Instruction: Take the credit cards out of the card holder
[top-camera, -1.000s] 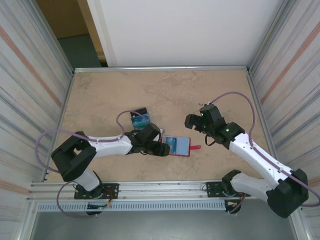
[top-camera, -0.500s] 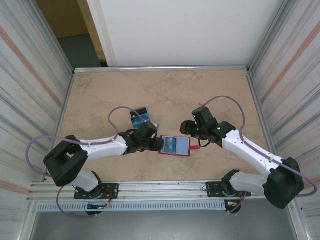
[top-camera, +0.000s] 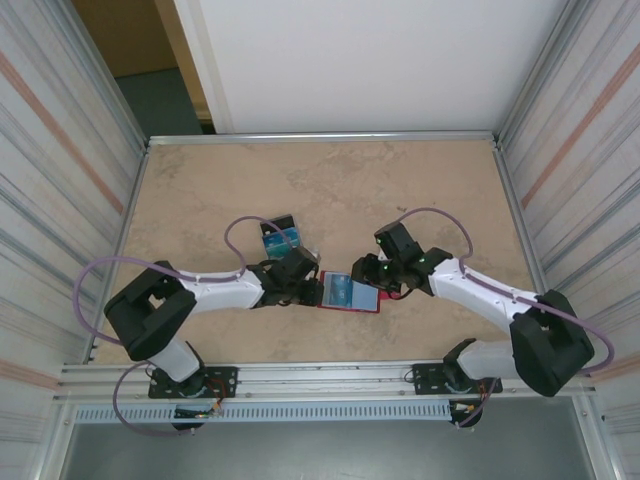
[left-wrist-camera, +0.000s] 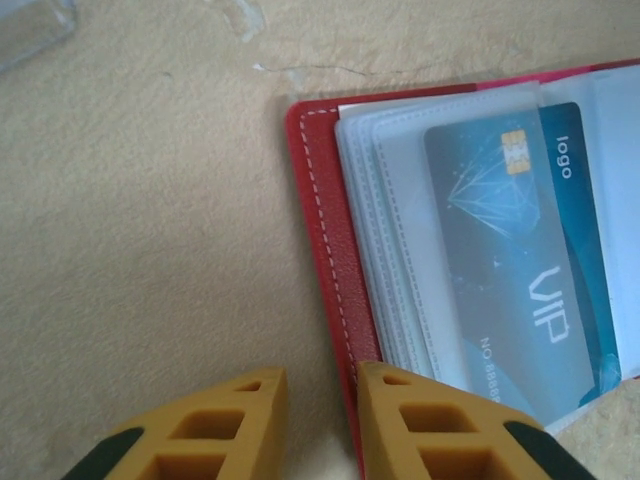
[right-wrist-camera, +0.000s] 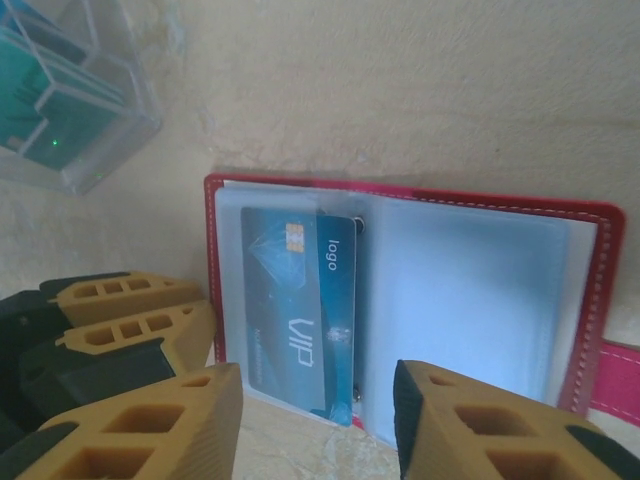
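Toward six o'clock on the tan table (top-camera: 200, 190), seen from above, the card holder (top-camera: 352, 294) lies open and flat, pale inner panels up. The left gripper (top-camera: 312, 290) sits at its nine o'clock edge and the right gripper (top-camera: 376, 274) at its two o'clock corner. A clear box (top-camera: 280, 238) holding teal cards stands at ten o'clock from the holder, near the left arm's wrist.

On the left wrist camera, the holder's stitched red cover (left-wrist-camera: 318, 230) fills the three o'clock half, with stacked clear sleeves and a blue card (left-wrist-camera: 520, 270) marked VIP. The left gripper (left-wrist-camera: 320, 420) has its jaws narrowly parted, bare table showing between them; the cover's edge meets the inner side of the three o'clock finger (left-wrist-camera: 420, 430).

On the right wrist camera, the holder (right-wrist-camera: 590, 300) lies spread, the blue card (right-wrist-camera: 300, 310) in its nine o'clock panel and a red tab (right-wrist-camera: 625, 380) at four o'clock. The right gripper (right-wrist-camera: 320, 420) is partly open, holding nothing, its fingers (right-wrist-camera: 150, 430) standing over the holder's six o'clock edge. The left gripper (right-wrist-camera: 130, 315) lies at eight o'clock and the clear box (right-wrist-camera: 70, 110) at ten.
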